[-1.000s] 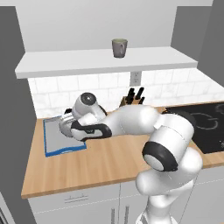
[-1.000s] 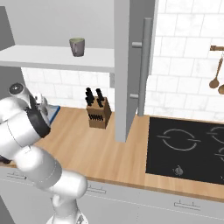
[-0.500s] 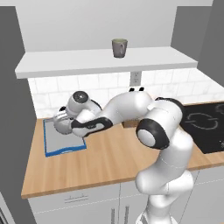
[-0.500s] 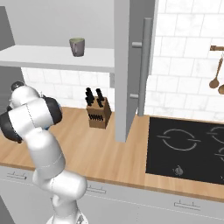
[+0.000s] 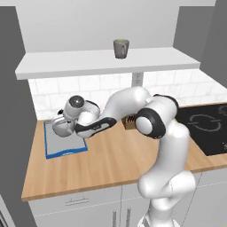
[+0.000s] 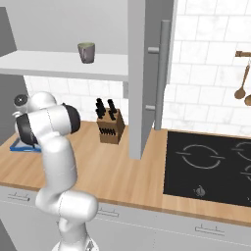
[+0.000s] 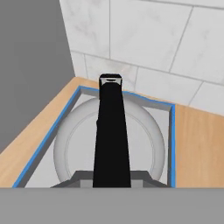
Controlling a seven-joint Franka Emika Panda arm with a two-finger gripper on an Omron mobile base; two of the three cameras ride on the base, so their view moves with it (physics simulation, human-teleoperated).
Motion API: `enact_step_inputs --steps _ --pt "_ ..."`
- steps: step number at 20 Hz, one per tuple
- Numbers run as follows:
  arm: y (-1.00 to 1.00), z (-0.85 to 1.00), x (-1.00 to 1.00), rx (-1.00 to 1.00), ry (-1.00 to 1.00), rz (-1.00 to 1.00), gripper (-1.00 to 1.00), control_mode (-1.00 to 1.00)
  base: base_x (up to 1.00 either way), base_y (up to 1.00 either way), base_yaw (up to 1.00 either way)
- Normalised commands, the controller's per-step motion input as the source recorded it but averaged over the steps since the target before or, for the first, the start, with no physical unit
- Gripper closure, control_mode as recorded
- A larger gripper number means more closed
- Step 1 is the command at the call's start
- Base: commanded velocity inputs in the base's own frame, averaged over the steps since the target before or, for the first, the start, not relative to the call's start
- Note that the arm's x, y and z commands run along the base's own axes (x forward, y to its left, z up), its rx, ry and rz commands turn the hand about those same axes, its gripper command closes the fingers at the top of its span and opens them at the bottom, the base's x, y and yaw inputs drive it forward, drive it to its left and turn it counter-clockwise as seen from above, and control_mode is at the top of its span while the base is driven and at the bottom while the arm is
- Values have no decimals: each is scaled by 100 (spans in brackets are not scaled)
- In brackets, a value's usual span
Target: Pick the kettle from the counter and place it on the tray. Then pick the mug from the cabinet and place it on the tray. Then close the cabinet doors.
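Observation:
The silver-grey kettle is inside the blue-rimmed grey tray at the left end of the wooden counter. My gripper is shut on its black arched handle, which runs up the middle of the hand view over the dome. I cannot tell whether the kettle's base touches the tray. The grey-beige mug stands on the cabinet's white shelf. In the right base view, an open light-grey cabinet door with a bar handle hangs right of the mug.
A brown knife block stands against the tiled wall, mid-counter. The black stovetop fills the counter's right end. A grey side wall borders the tray on the left. Wooden spoons hang at the far right.
The arm has swung its elbow up and to the right, and the hand with the kettle has shifted a little left over the tray.

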Motion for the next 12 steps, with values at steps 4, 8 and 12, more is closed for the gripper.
enact_step_inputs --steps 4,8,12 --pt "0 -9 28 0 0 0 100 -100 0 0 0" --pt "0 -7 27 0 0 0 100 -100 0 0 0" --pt "0 0 27 0 0 0 100 -100 0 0 0"
